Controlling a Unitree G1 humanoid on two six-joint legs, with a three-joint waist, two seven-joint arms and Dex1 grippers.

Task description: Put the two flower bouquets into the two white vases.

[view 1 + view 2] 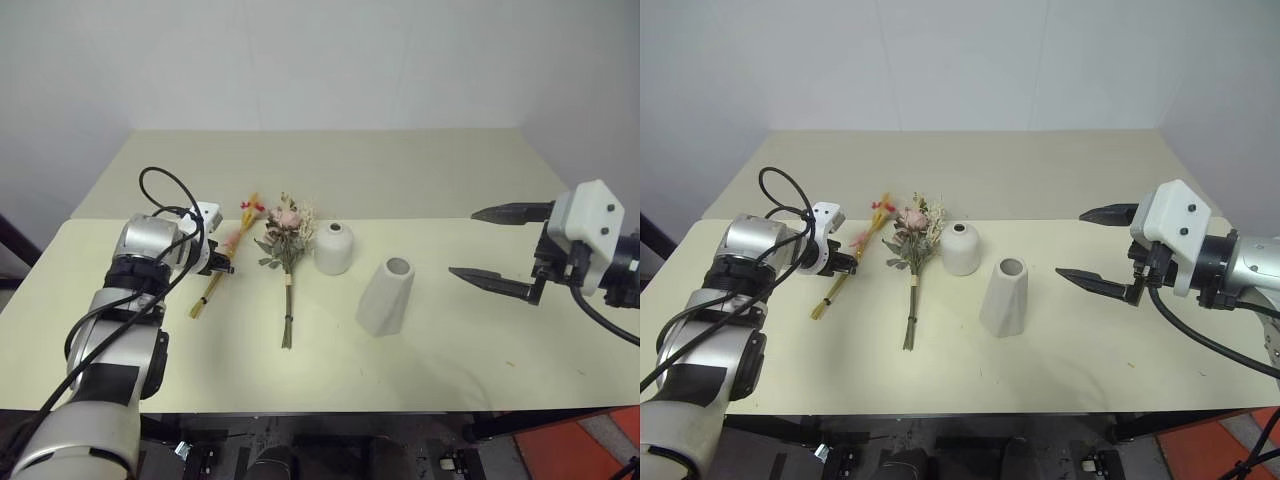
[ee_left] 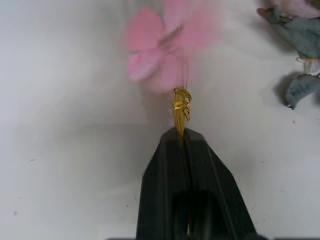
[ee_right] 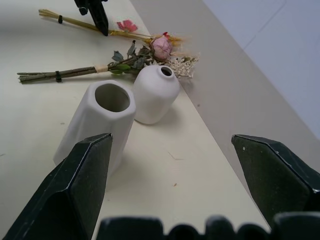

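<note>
I have the left gripper (image 1: 222,262) jaws clamped mid-stem on the wheat-stalk bouquet (image 1: 228,250) for lifting; right gripper (image 1: 1092,248) waits, jaws wide, near the tapered vase (image 1: 1004,296).

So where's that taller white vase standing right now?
In the left eye view the taller white vase stands upright on the table, near its middle, just right of and nearer the robot than the shorter vase.

Two bouquets lie left of centre: a slim yellow one (image 1: 228,257) and a bushy one (image 1: 287,258). Two white vases stand at centre, one short (image 1: 333,247), one tall (image 1: 386,296).
</note>
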